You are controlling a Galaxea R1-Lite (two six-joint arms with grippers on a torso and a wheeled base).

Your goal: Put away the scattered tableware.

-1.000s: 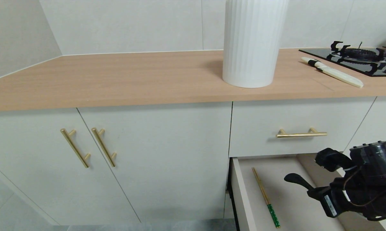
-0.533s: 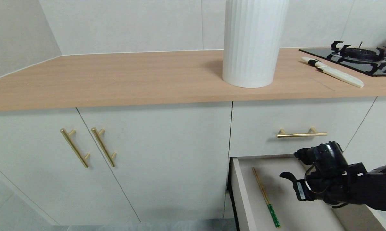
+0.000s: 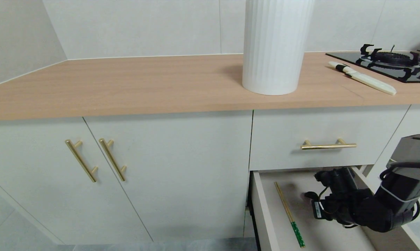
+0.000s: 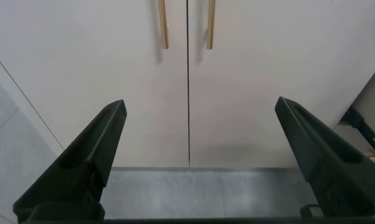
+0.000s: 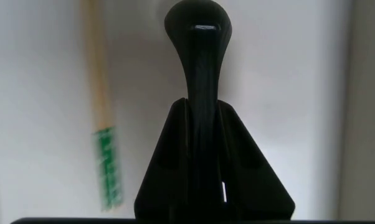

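Note:
A pair of wooden chopsticks with green ends (image 3: 289, 216) lies in the open drawer (image 3: 261, 212) below the counter. My right gripper (image 3: 318, 204) is inside that drawer, shut on a black spoon (image 3: 307, 195) whose rounded end points toward the chopsticks. The right wrist view has the spoon (image 5: 197, 37) sticking out beyond the gripper (image 5: 200, 112), just over the drawer floor, with the chopsticks (image 5: 100, 124) beside it. A cream knife with a black band (image 3: 362, 78) lies on the wooden counter. My left gripper (image 4: 200, 109) is open, facing the cupboard doors.
A tall white ribbed container (image 3: 272, 45) stands on the counter (image 3: 126, 83) above the drawer. A black gas hob (image 3: 388, 61) sits at the far right. A shut drawer with a gold handle (image 3: 328, 145) is right above the open one. Two cupboard doors with gold handles (image 3: 81, 160) are to the left.
My right arm has swung in and down, carrying the black spoon deeper into the drawer and closer to the chopsticks. The chopsticks and knife have stayed put.

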